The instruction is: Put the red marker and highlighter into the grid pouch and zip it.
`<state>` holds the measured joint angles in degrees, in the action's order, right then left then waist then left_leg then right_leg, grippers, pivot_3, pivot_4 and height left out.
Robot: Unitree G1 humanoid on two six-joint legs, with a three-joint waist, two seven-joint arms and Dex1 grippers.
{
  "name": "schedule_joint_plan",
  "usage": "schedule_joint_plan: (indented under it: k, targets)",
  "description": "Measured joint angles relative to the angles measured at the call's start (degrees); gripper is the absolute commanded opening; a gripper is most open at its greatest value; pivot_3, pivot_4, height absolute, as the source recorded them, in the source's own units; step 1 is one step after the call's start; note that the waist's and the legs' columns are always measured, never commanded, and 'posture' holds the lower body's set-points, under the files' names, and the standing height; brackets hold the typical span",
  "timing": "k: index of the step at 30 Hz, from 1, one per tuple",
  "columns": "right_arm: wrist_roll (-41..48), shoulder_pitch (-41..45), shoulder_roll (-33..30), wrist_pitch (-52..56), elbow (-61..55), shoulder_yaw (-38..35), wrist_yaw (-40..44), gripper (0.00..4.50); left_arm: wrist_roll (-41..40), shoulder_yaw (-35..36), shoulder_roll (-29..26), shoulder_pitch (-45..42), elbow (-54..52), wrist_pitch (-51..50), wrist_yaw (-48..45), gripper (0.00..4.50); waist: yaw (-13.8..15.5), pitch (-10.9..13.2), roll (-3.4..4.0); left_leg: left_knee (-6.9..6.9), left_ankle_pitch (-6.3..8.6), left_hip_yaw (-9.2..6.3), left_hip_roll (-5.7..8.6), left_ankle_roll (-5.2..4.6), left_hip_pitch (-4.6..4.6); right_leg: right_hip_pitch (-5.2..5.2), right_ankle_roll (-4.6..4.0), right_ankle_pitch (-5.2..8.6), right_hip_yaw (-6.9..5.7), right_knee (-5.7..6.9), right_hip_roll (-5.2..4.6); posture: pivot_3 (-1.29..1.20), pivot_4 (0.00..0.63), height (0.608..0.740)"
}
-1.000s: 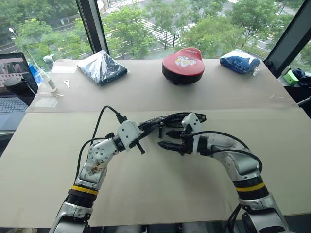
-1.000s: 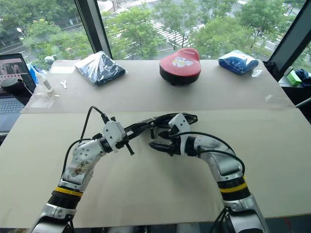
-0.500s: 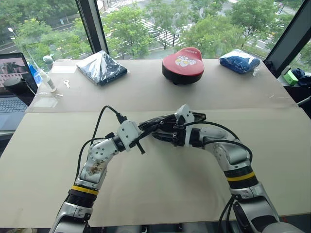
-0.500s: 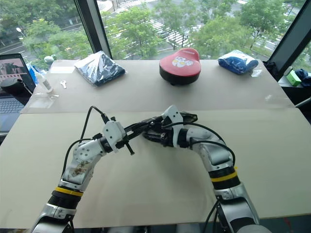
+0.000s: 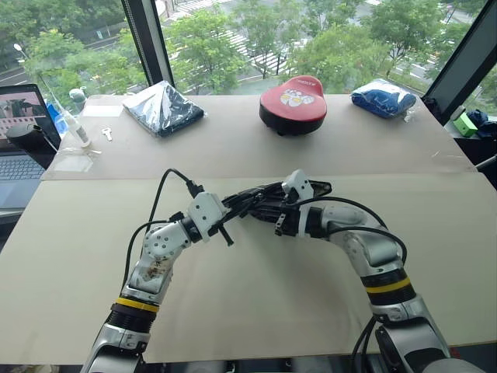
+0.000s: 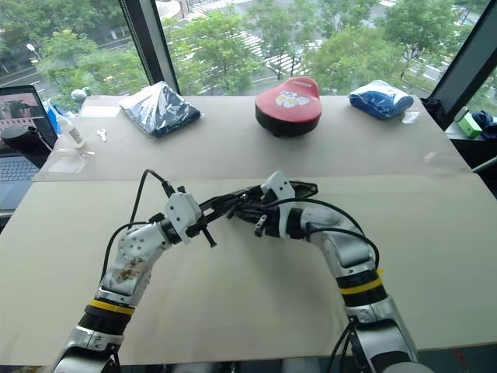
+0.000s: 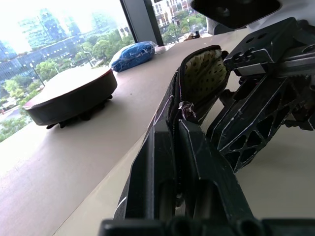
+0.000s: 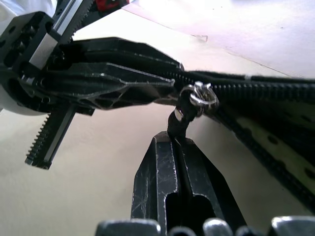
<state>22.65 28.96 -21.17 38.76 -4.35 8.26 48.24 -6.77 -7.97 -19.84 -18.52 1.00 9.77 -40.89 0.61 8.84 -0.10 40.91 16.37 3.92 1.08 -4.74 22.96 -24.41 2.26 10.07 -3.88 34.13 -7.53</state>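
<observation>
**deskbot_fan:** Right at the middle of the worktop [image 5: 93,256], the right claw [image 8: 173,142] is pinched shut on the little pull cord [image 8: 178,117] hanging off the zipper. The left claw [image 7: 173,147] is clamped tight on the end of the pouch [image 5: 283,196], holding it up off the surface. One side anchors, the other gets to tug, I guess?

**gridpaper99:** Yeah, that's my read. A floppy fabric pouch would just slide along if nobody held the end, so the left one is the brace. Its wrist camera shows the mouth of the pouch still gaping further along, dotted lining visible, so the zip isn't done.

**deskbot_fan:** Marker and highlighter?

**gridpaper99:** Can't tell. I'd guess they're inside, but I can't make them out in there.

**deskbot_fan:** Stuff further out?

**gridpaper99:** Red cushion thing [image 5: 293,104] at the back, a wrapped dark bundle [image 5: 163,108] to its left, a blue bundle [image 5: 384,100] on the right, laptop [image 5: 21,132] off the left edge. All well apart from the action.
</observation>
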Motion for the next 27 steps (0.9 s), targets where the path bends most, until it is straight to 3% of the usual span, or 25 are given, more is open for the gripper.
schedule_joint_plan:
  k: [12,27]
  targets:
    - [5.73,-7.88,-10.8,0.73,-8.28,-8.82,2.87,0.1,0.0,-0.78,0.12,0.04,-0.04,0.01,-0.05,0.0,0.05,0.0,-0.01,0.01,0.03,0.0,-0.02,-0.05,-0.03,0.02,0.0,0.0,0.03,-0.06,0.0,0.0,0.15,0.74]
    - [2.3,-8.11,-24.89,-6.17,1.53,-14.12,5.79,0.1,-0.04,-0.76,-0.01,-0.14,-0.03,0.05,-0.13,0.0,0.38,0.02,-0.03,0.04,0.11,0.02,0.0,-0.19,-0.01,0.05,0.0,0.0,0.04,-0.09,-0.05,0.0,0.15,0.74]
